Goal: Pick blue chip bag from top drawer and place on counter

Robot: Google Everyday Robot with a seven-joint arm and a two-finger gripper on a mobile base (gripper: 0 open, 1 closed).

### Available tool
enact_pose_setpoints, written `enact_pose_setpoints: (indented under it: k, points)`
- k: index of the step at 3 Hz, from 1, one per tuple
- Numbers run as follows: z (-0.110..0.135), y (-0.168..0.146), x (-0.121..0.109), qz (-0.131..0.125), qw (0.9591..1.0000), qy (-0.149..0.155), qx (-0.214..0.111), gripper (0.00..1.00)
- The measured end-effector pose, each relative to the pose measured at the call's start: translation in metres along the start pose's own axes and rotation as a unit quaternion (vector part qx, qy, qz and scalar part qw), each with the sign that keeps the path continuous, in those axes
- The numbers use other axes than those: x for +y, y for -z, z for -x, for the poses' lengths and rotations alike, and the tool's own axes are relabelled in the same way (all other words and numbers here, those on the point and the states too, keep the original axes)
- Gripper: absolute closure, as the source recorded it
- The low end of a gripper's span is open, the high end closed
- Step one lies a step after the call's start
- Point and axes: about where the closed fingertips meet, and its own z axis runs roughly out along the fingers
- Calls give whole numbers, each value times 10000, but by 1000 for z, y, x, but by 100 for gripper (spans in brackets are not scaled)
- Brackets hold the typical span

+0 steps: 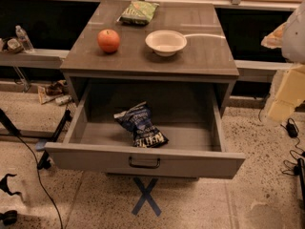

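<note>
Arm (294, 37) at right frame edge, angled downward; tool (279, 109) at its lower end.

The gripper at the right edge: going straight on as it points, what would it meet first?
The pale gripper seems to point down, outside the open grey top drawer; probably it meets the speckled floor first, though depth is unclear.

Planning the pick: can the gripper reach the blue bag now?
Probably yes: the drawer stands open, the blue bag lies alone and uncovered inside, and nothing stands between it and the gripper at the right edge of view.
</note>
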Motion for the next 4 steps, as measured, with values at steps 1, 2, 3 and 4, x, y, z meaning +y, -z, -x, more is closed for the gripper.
enact_pose_setpoints:
  k: [1,2,3,4]
  points:
    - [0,0,0,-1,10000,0,0,0]
    - [9,-11,-1,45,9994,-116,-329,0]
    - [23,-32,-14,-130,9965,-470,-682,0]
    - [44,-71,-29,-204,9899,-887,-1088,0]
